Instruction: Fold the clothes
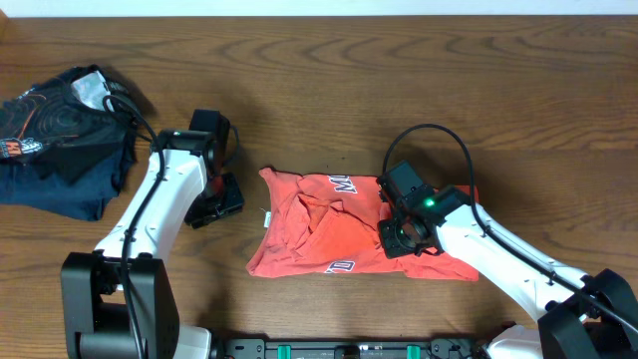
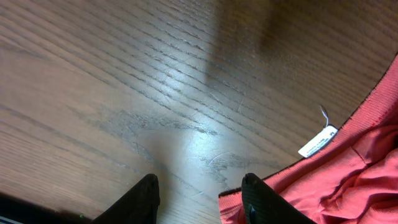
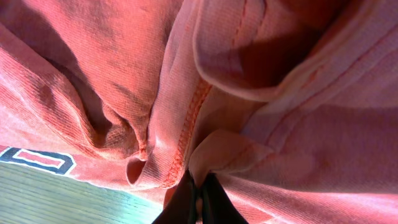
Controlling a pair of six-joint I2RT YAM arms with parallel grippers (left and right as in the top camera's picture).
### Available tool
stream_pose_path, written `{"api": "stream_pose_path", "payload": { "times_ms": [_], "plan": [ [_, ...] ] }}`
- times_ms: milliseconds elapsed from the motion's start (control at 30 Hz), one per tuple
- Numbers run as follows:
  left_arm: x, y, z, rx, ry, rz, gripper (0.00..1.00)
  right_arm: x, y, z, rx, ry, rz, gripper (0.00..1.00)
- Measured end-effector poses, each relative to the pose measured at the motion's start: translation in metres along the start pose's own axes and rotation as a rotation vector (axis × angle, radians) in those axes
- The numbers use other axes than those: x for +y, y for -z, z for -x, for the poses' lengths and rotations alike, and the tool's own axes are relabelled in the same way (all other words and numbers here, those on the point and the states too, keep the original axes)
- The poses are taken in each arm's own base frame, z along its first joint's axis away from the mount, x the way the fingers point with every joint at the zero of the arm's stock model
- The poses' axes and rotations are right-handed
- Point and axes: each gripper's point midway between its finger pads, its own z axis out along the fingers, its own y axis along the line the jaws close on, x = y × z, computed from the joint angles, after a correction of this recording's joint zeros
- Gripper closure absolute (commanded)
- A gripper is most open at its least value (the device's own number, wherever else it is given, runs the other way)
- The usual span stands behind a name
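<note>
Coral-red T-shirt point(image 1: 329, 234) lies crumpled in the middle of the wooden tabletop point(image 1: 329, 80). Parts of its white block lettering point(image 1: 345, 185) show near the far edge and again near the near edge, and loose folds bunch across its middle.

The right fingers point(image 3: 184, 200) are pressed together on a raised ridge of cloth in the right half of the shirt, pinching a small fold. In the right wrist view the fabric fills nearly everything, and a stitched seam runs just beside the pinch.

The left fingers point(image 2: 144, 199) stand spread just off the shirt's left edge, over bare wood, with nothing between the 2 of them. Both hang above the table, clear of the ribbed edge of the shirt. A small white neck tag point(image 2: 318, 142) pokes out from that edge onto the wood.

At the far left of the tabletop, well apart from the shirt, a dark navy garment point(image 1: 60, 150) lies in a heap.
</note>
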Motion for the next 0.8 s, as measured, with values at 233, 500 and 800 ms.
{"api": "stream_pose_path", "payload": {
  "times_ms": [233, 500, 800],
  "plan": [
    [0.000, 0.000, 0.000, 0.001, 0.000, 0.000, 0.55, -0.001, 0.000, 0.000, -0.002, 0.015, -0.004, 0.69],
    [0.000, 0.000, -0.001, 0.003, 0.000, 0.002, 0.55, -0.016, 0.003, 0.001, -0.018, -0.016, -0.088, 0.71],
    [0.001, 0.000, -0.002, 0.008, -0.001, 0.004, 0.49, -0.027, 0.035, 0.015, -0.149, -0.054, -0.122, 0.67]
  ]
}}
